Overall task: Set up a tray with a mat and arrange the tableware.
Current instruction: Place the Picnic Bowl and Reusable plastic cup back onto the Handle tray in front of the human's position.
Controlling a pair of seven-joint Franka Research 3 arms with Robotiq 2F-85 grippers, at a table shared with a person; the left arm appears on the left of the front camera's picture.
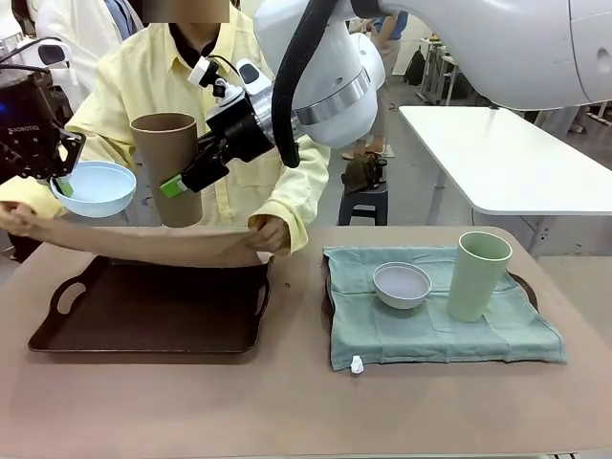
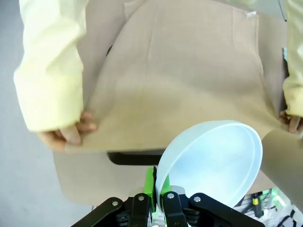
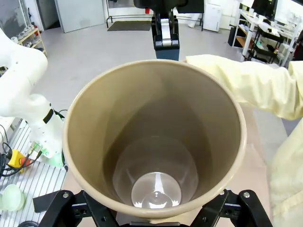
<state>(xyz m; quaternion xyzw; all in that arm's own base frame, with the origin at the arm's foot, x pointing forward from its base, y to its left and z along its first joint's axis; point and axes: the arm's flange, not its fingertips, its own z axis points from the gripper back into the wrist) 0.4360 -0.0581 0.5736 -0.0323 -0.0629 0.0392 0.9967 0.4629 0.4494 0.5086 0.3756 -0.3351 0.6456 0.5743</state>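
Tabletop (image 1: 287,411): tan cover, white bench behind at 2 o'clock.
Left pincer (image 1: 59,177): clamped tight on the rim of the light blue bowl (image 1: 94,187), held in the air at 9 o'clock.
Right pincer (image 1: 177,186): reaching across the middle, jaws spread wide around the tan-brown cup (image 1: 170,167), held upright just beside the bowl.
Person: both hands (image 1: 271,234) stretch a beige mat (image 1: 153,247) over the dark tray (image 1: 143,311).
Second tray (image 1: 524,285): at 3 o'clock, under a green cloth (image 1: 430,330).
Grey-white bowl (image 1: 402,284): on that cloth.
Pale green cup (image 1: 478,275): upright just beside it.
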